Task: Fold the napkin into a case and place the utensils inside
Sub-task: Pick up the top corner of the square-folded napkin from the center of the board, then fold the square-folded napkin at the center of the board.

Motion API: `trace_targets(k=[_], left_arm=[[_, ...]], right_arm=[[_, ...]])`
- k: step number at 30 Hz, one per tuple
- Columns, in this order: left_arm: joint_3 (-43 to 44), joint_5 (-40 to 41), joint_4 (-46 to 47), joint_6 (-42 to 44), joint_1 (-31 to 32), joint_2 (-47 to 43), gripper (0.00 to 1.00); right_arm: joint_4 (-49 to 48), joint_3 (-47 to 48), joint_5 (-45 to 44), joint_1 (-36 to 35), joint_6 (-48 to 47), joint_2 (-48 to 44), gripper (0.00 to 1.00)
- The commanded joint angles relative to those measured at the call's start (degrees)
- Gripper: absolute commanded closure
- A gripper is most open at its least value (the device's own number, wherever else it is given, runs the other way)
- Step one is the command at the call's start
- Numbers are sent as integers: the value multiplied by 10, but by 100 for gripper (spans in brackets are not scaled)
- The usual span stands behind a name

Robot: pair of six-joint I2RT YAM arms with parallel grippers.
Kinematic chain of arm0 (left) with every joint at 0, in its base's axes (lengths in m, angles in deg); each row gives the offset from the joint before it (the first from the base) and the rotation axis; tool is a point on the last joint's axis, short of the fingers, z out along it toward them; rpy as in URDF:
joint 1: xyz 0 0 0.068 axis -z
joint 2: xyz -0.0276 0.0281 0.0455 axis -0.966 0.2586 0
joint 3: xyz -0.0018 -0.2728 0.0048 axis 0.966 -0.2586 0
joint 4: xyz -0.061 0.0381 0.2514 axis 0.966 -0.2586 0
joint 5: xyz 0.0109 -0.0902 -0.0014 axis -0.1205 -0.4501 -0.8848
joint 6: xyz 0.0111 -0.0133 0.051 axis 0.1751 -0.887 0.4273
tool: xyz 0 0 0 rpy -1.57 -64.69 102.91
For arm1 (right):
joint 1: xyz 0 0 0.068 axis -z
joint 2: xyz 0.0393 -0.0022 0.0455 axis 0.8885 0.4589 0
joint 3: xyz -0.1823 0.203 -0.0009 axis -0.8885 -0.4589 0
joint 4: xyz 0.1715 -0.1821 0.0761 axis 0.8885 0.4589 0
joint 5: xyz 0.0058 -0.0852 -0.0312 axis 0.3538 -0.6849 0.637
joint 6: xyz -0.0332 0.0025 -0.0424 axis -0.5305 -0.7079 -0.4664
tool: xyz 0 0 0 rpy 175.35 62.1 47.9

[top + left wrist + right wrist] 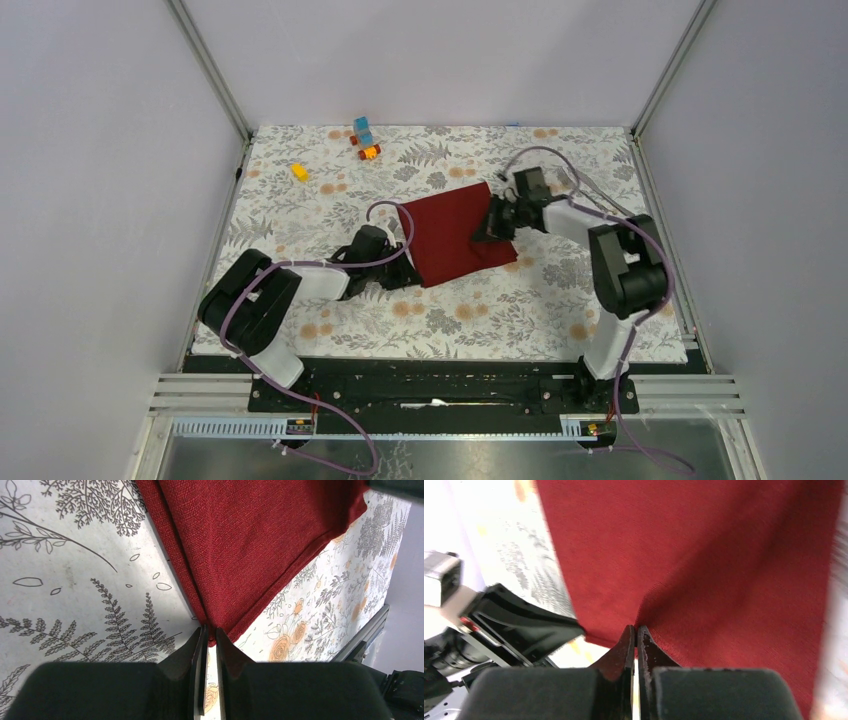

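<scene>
Currently on the floral tablecloth [480, 310], item one: the napkin [450, 235], dark red cloth, lying flat at the table's centre as a slightly skewed rectangle. The doubled edge seen from the left wrist suggests it is already folded at least once, so the case looks begun, not finished. Item two: the left gripper [210, 632], low at the napkin's seven o'clock corner. Its jaws are a sliver apart with the corner's tip just between them, and whether they pinch it cannot be told. Being placed there reads as anchoring that corner while the other side is worked. Item three: the right gripper [635, 630], at the napkin's three o'clock edge, clamped tight on a pinch of cloth that puckers into a small ridge above its tips. This is probably a hold for lifting that edge over toward nine o'clock. Item four: the utensils [588, 190], possibly the slim silvery streaks at two o'clock beside the right arm's cable, too small to confirm and well clear of the fold. Item five: toy blocks [364, 137] at eleven o'clock, with a yellow block [299, 172] nearer ten, both apart from the work.
</scene>
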Motion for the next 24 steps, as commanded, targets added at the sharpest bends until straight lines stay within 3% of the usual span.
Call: trace_targets(k=[1,12,24], left_arm=[[-30,3,-8,3,0,1,84],[-63,22,19,-8,0,-1,87],[-80,24,30,-16,0,-3,87]], right_arm=[[-23,121,4,-82,27,76,100],[-60,398,37,-138,114,280,100],[-94,468,43,-143,142,348,100]])
